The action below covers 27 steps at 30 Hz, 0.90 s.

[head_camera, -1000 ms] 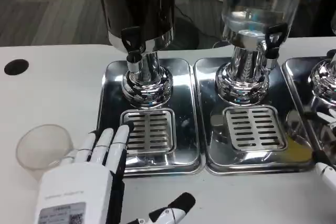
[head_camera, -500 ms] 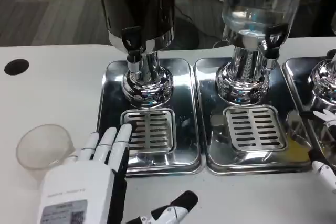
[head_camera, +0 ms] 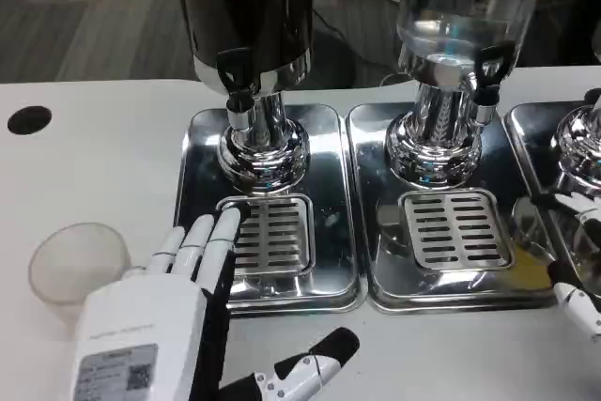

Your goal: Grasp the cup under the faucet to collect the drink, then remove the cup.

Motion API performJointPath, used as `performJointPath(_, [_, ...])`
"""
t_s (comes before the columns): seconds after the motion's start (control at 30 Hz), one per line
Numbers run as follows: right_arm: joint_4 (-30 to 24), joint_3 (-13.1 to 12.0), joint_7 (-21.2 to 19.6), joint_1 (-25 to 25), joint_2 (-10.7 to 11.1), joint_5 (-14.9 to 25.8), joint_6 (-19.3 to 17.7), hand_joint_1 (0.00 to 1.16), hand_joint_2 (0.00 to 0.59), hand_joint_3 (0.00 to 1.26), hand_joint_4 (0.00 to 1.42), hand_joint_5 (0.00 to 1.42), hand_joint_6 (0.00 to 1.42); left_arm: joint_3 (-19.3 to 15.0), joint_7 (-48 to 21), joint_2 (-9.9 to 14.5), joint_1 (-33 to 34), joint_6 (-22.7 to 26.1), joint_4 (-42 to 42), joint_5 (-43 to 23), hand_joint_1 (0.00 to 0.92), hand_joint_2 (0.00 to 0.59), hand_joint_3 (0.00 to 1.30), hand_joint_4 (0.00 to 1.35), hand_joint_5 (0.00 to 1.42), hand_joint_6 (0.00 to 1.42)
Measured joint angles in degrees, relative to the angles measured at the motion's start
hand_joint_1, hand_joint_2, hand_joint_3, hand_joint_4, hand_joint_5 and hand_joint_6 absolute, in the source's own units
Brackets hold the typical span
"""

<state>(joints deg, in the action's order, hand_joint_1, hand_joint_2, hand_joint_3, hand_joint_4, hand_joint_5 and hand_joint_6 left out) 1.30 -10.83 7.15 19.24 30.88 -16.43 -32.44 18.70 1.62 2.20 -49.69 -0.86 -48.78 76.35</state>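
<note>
The left hand [head_camera: 174,302] lies low over the table's [head_camera: 94,138] near edge, back up, fingers [head_camera: 202,241] stretched forward and a little apart, their tips over the front left corner of the left tray [head_camera: 329,138], next to its grille [head_camera: 270,232]. The thumb [head_camera: 305,375] sticks out to the right, clear of the rest. It holds nothing. The cup [head_camera: 77,262], clear plastic and upright, stands on the table just to the left of that hand, close to the fingers but outside them; whether it touches them I cannot tell. It is off the tray and well short of the dark dispenser's [head_camera: 246,16] faucet [head_camera: 237,86], which hangs over the grille. To the right stands a clear dispenser [head_camera: 465,7] on its own tray [head_camera: 376,279], with a second grille [head_camera: 455,227]. The right hand [head_camera: 575,265] shows only as a few white and black fingers at the picture's right edge, over a third tray [head_camera: 531,133]; how far they are spread and whether they hold anything I cannot tell.
</note>
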Motion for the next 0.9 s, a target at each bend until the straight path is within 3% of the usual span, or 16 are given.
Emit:
performJointPath(0.37, [-3.40, 0.44, -0.07, 1.54, -2.45, -0.41, 0.90, 0.46, 0.466, 0.19, 0.10, 0.05, 0.00, -6.39, -1.83, -0.08, 3.86, 1.21, -0.28, -5.14, 0.000, 0.073, 0.11, 0.02, 0.14, 0.30])
performJointPath(0.67, [-3.88, 0.17, -0.56, 3.85, -3.41, -0.42, 0.72, 0.46, 0.466, 0.19, 0.10, 0.05, 0.00, -11.93, -5.36, -0.50, 7.71, 3.94, -1.35, -6.12, 0.037, 0.056, 0.13, 0.05, 0.26, 0.45])
performJointPath(0.9, [-3.88, -0.46, -0.73, 5.99, -3.41, -0.07, -0.57, 0.46, 0.466, 0.19, 0.10, 0.06, 0.00, -20.17, -9.10, -0.56, 10.57, 8.07, -2.13, -5.93, 0.050, 0.039, 0.12, 0.05, 0.28, 0.49])
